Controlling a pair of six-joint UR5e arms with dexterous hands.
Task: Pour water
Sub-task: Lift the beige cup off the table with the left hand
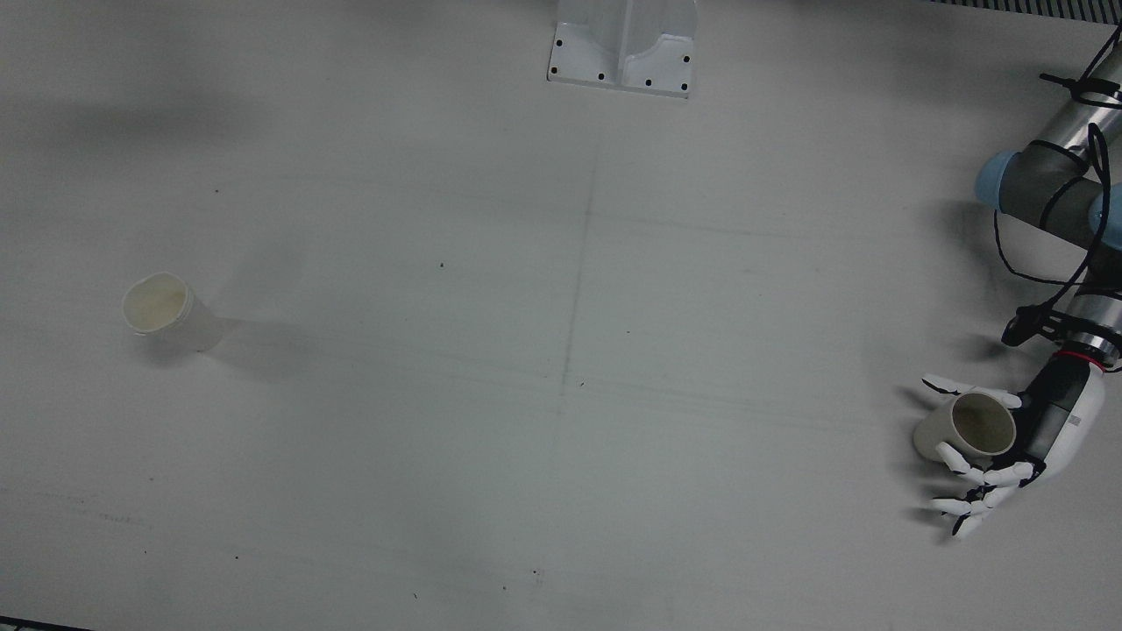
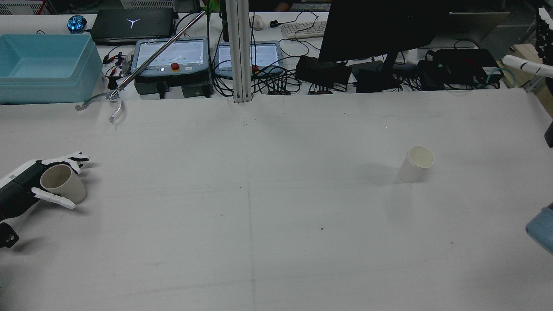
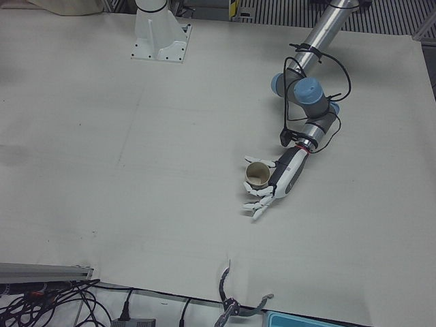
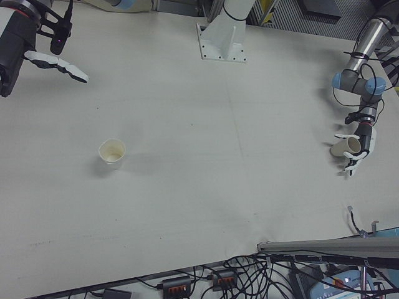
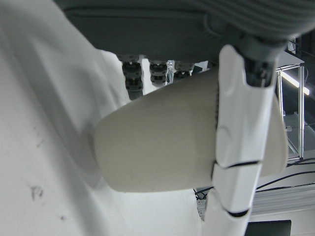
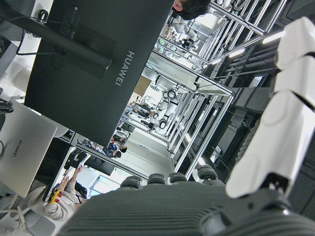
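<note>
Front view: the left hand [image 1: 1021, 447] wraps its fingers [image 1: 964, 464] around a beige paper cup [image 1: 964, 428]; a white paper cup [image 1: 166, 312] stands well apart. The right hand [image 4: 25, 50] is raised, its grasp unclear.

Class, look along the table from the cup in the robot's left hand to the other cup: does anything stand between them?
Nothing visible does. The left hand is around the tan cup; the white cup stands far across the bare table.

One cup [image 1: 962, 428] in left robot hand [image 1: 1008, 451], other cup [image 1: 166, 311] far right.
</note>
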